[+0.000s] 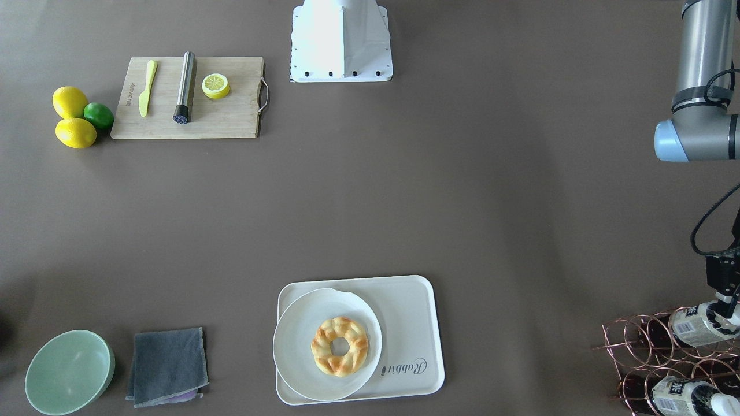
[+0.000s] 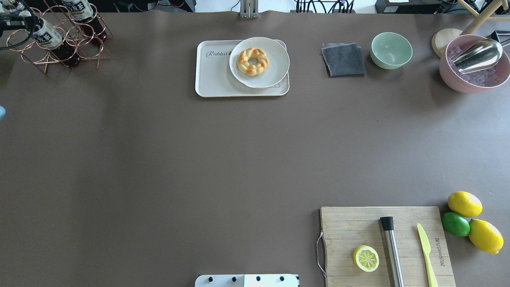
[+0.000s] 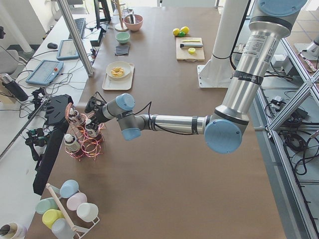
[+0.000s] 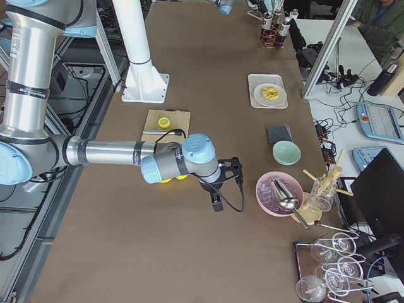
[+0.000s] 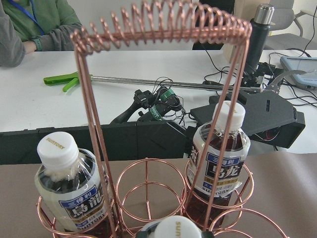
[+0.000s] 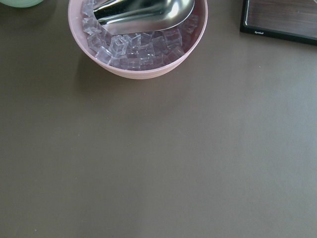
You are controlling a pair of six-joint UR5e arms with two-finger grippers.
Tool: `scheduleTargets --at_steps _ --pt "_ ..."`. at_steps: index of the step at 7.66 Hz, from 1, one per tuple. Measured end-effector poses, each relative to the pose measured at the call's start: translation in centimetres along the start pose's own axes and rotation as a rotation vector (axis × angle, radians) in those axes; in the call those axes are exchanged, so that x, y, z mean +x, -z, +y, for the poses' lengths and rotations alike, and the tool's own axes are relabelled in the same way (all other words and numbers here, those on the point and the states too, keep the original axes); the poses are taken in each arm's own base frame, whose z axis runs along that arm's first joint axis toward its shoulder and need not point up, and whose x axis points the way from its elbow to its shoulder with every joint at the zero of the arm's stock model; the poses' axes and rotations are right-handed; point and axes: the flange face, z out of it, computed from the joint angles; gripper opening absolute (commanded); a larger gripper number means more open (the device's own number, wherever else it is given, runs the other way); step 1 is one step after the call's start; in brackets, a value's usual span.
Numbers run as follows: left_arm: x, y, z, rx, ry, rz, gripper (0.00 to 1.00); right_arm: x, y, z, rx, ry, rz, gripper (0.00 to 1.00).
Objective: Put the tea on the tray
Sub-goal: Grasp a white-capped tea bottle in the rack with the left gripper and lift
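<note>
Tea run, pickup stage. My left gripper (image 1: 725, 303) hangs over the copper wire bottle rack (image 1: 636, 341) at the table's corner. It's right above the white cap of the small clear bottle of dark reddish-brown tea (image 1: 698, 325), which sits in one of the rack's rings with other bottles alongside. My jaws are partly open and closing, and the wrist cam shows the cap at its bottom edge.

What I reckon matters here:
- Grab at the cap or neck, squarely, though the label part is above the ring too.
- Pull out along the ring's axis, or the wire will likely snag and the whole rack comes along.
- Mind the rack's coiled handle arching overhead.

The cream-white rectangular tray (image 1: 417, 300) is well apart from the rack. A round white plate (image 1: 295, 358) with a braided ring pastry (image 1: 340, 346) hogs most of it, so I'd aim for the bare strip by the lettering.

My right gripper (image 4: 216, 203) is off near the pink bowl of ice (image 4: 268, 196). I can't tell its state.
</note>
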Motion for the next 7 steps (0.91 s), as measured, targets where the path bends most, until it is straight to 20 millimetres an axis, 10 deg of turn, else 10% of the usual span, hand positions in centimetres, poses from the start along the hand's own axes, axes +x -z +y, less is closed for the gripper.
scheduleTargets --at_steps 2,7 --pt "-0.2 0.1 -0.1 0.002 -0.005 -0.003 0.0 0.0 0.0 0.0 0.0 0.0 0.0 1.0" --pt "-0.6 2.4 -3.8 0.052 0.008 0.009 0.0 0.0 0.1 0.0 0.002 0.002 -0.001 1.0"
